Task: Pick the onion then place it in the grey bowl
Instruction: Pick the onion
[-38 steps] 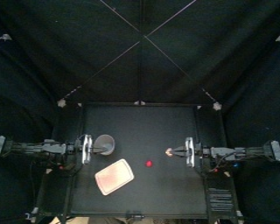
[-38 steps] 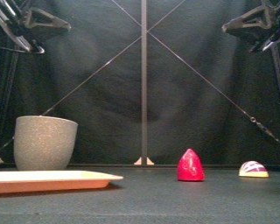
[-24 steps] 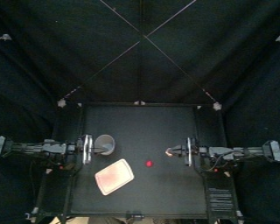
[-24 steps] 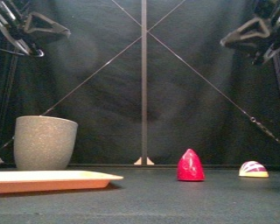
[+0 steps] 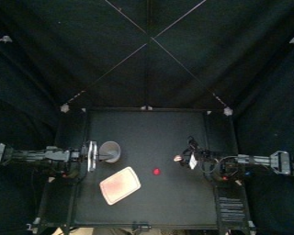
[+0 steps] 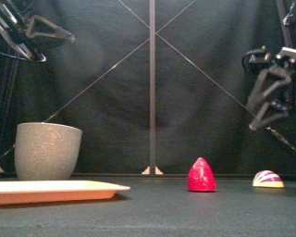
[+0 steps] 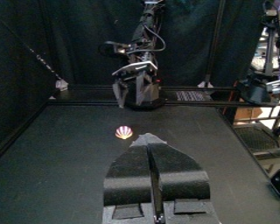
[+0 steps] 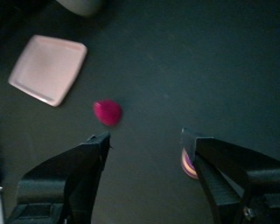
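The onion (image 6: 269, 179), a small white toy with purple stripes, lies on the table at the right; the left wrist view shows the onion (image 7: 125, 133) too. The grey speckled cup (image 6: 48, 151) stands upright at the left, seen from above as a grey round (image 5: 110, 150). My right gripper (image 6: 268, 104) hangs open, tilted down, above the onion and apart from it. In its wrist view the right gripper (image 8: 145, 138) frames bare table, and the onion (image 8: 189, 163) peeks from behind one jaw. My left gripper (image 7: 154, 147) rests shut and empty beside the cup.
A red cone-shaped toy (image 6: 203, 175) stands left of the onion, near the table's middle. The flat pink tray (image 5: 120, 187) lies in front of the cup at the front left.
The right arm has tipped forward and come down toward the onion, its jaws opening. The left arm and the toys have not moved.
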`<action>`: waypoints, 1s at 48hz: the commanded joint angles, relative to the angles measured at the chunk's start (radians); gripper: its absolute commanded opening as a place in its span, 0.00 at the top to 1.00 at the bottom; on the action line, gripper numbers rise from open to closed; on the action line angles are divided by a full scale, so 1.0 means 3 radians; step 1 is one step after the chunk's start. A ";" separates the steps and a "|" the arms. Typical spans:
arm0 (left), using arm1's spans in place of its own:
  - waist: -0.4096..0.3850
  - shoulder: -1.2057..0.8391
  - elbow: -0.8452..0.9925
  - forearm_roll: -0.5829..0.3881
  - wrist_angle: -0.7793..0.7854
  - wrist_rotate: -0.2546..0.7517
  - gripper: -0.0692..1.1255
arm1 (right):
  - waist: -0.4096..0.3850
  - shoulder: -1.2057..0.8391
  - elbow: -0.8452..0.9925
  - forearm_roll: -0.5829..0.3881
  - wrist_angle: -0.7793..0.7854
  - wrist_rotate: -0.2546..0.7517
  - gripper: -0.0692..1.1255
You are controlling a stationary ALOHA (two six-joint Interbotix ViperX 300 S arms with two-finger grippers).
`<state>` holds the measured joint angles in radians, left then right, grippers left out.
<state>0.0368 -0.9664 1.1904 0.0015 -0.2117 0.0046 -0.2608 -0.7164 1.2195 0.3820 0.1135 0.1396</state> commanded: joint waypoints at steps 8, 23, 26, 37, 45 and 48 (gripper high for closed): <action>0.0036 0.0005 -0.0046 0.0010 -0.0010 0.0005 0.95 | -0.0281 0.0312 -0.0041 -0.0118 0.0419 -0.0010 0.12; 0.0128 0.0005 0.0026 0.0005 -0.0010 0.0000 0.95 | -0.0302 0.0879 -0.0286 -0.0337 0.0424 0.0005 0.13; 0.0128 0.0005 0.0031 0.0010 -0.0010 0.0000 0.95 | -0.0297 0.1018 -0.0343 -0.0358 0.0424 0.0000 0.13; 0.0128 0.0005 0.0061 0.0005 0.0020 0.0000 0.95 | -0.0297 0.1457 -0.0460 -0.0486 0.0470 0.0000 0.13; 0.0133 0.0005 0.0061 0.0010 0.0046 0.0000 0.95 | -0.0286 0.1600 -0.0486 -0.0496 0.0486 0.0000 0.13; 0.0128 0.0005 0.0066 0.0010 0.0046 0.0000 0.95 | -0.0286 0.1616 -0.0486 -0.0486 0.0486 0.0000 0.14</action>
<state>0.0752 -0.9679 1.2241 0.0031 -0.1948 0.0046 -0.3482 -0.2301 1.0876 0.2347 0.2608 0.1381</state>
